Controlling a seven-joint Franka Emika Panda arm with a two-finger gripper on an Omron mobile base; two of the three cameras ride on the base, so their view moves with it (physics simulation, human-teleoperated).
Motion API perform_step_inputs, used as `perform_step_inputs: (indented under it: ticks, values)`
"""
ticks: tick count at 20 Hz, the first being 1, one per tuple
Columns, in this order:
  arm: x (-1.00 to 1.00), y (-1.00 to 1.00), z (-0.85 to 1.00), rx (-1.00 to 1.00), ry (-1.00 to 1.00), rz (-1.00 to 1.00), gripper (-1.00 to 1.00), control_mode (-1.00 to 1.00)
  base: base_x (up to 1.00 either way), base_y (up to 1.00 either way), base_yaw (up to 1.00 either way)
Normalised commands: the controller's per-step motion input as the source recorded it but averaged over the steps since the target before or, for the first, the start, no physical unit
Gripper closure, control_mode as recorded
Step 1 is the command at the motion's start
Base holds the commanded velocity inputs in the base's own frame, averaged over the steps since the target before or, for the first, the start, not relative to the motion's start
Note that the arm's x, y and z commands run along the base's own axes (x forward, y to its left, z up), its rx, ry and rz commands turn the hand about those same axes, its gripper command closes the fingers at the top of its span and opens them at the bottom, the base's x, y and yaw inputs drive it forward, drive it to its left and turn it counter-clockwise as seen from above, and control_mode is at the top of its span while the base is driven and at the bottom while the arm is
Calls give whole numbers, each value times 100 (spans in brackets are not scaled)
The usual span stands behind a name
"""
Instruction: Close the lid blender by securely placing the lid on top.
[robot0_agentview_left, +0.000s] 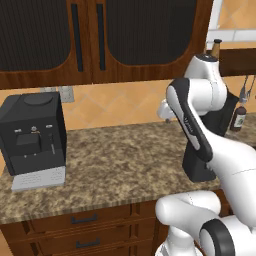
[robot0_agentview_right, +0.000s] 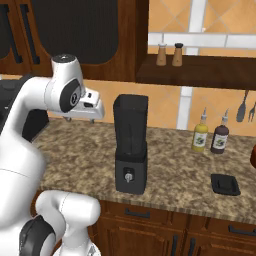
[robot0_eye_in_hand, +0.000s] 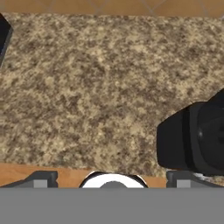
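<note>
The blender (robot0_agentview_right: 130, 145) stands upright on the granite counter (robot0_agentview_right: 75, 155), a dark tapering jar on a black base with a small silver knob, and the jar's top is uncovered. In the left base view my arm hides only part of it (robot0_agentview_left: 196, 170). The lid (robot0_agentview_right: 225, 184), a flat black square, lies on the counter well to the right of the blender. My gripper (robot0_agentview_right: 80, 119) hangs above the counter to the left of the blender, pointing down. In the hand view its fingertips (robot0_eye_in_hand: 42, 179) stand wide apart, open and empty, with the blender base (robot0_eye_in_hand: 194, 140) at the right.
A boxy black coffee machine (robot0_agentview_left: 34, 137) with a grey tray sits at the counter's left end. A yellow bottle (robot0_agentview_right: 200, 136) and a dark bottle (robot0_agentview_right: 220, 138) stand by the wall behind the lid. Shakers (robot0_agentview_right: 161, 54) sit on a shelf above; dark cabinets (robot0_agentview_left: 75, 40) hang overhead.
</note>
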Motion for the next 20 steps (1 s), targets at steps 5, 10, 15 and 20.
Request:
perform_step_inputs:
  ticks: [5,10,15,20]
  values:
    - [0,0,0,0,0,0,-100,100,-67,0,0]
    - [0,0,0,0,0,0,-100,100,-58,-19,-3]
    - [0,0,0,0,0,0,-100,100,-18,-79,-8]
    - [0,0,0,0,0,0,-100,100,-1,-100,-5]
